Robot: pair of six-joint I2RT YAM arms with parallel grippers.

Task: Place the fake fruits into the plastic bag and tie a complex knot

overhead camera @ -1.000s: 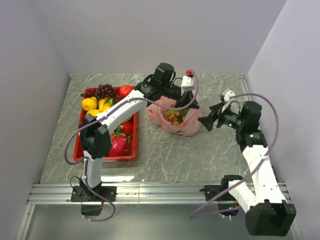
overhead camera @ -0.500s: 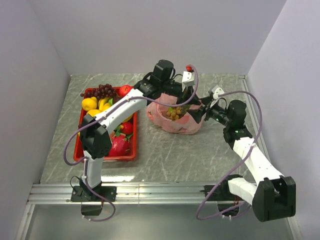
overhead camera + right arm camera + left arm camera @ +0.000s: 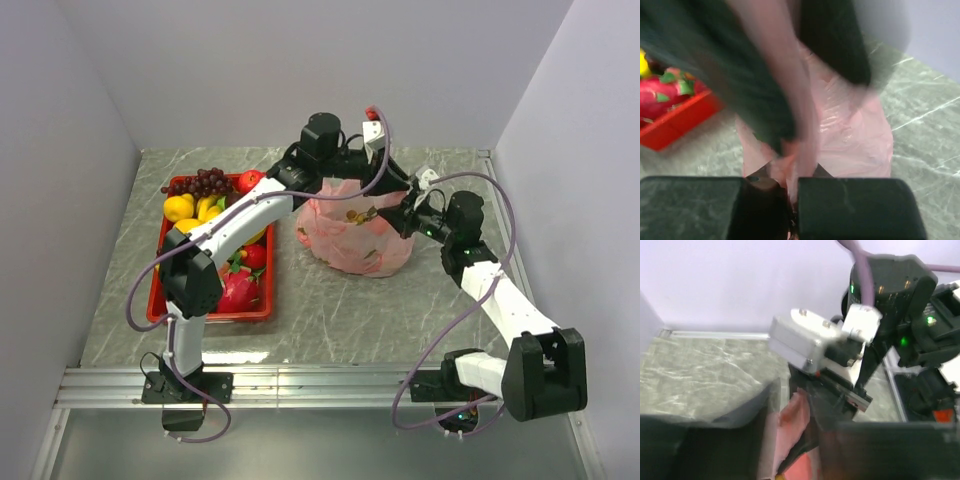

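Observation:
The pink plastic bag [image 3: 352, 240] stands mid-table, its mouth pulled up to the right, with tan fruit [image 3: 361, 215] dimly visible through the film. My right gripper [image 3: 404, 214] is at the bag's upper right, shut on a gathered strip of bag film [image 3: 792, 165]; in its wrist view the right gripper [image 3: 792, 194] pinches pink film. My left gripper [image 3: 386, 188] hovers over the bag's mouth beside it. In the left wrist view the left gripper [image 3: 799, 452] stands open with loose film [image 3: 790, 415] between its fingers. More fake fruits [image 3: 205, 200] lie in the red tray. A knot is not in view.
The red tray [image 3: 210, 313] at the left holds grapes [image 3: 200, 183], lemons [image 3: 190, 208], a red apple [image 3: 250, 180] and a dragon fruit [image 3: 238, 290]. Walls close in on three sides. Both wrists crowd together above the bag, purple cables looping around them.
My right gripper moved left to the bag's mouth and shut on its film. My left gripper rose slightly and opened. The bag's mouth is now drawn up over the fruit.

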